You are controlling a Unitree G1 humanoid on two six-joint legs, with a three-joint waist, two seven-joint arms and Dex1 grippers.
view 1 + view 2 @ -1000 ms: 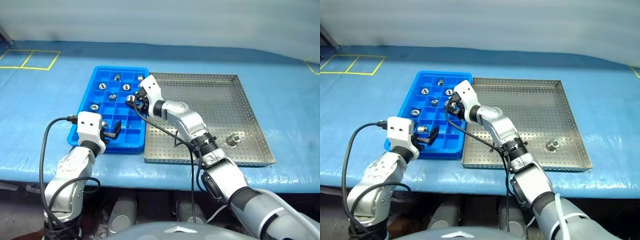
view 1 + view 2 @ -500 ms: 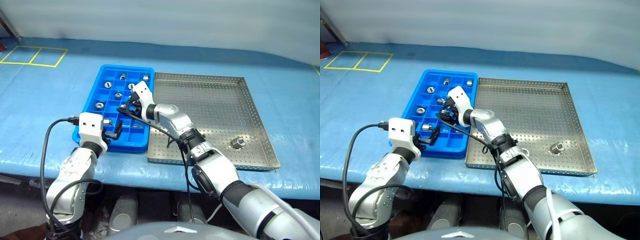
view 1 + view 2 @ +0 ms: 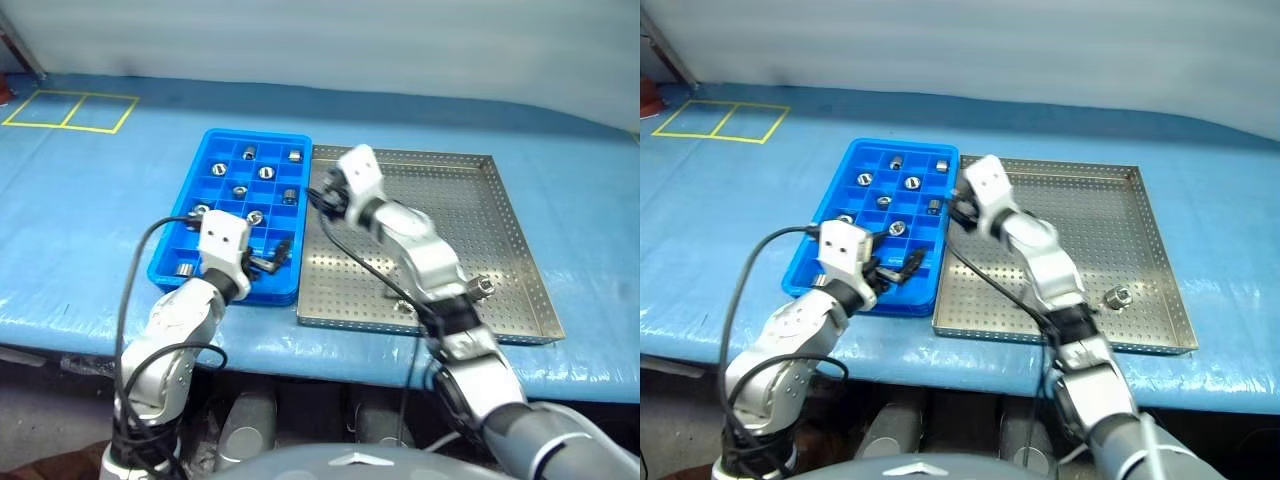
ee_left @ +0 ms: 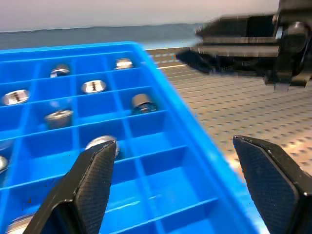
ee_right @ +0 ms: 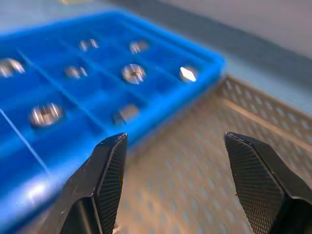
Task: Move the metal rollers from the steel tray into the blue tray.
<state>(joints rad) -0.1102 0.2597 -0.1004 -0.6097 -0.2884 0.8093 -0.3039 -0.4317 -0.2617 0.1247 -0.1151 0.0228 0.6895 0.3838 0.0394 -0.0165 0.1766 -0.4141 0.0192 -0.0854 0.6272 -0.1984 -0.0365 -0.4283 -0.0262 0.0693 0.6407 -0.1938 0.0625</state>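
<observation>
In the left eye view, the blue tray, a plastic grid of small square cells, lies edge to edge with the perforated steel tray. Several shiny metal rollers sit in its cells; one roller lies near the steel tray's near right corner.

In the left wrist view, the left gripper hangs over the blue tray's near edge, jaws wide apart, empty.

In the right wrist view, the right gripper is above the steel tray beside the blue wall, textured fingers apart, holding nothing.
</observation>
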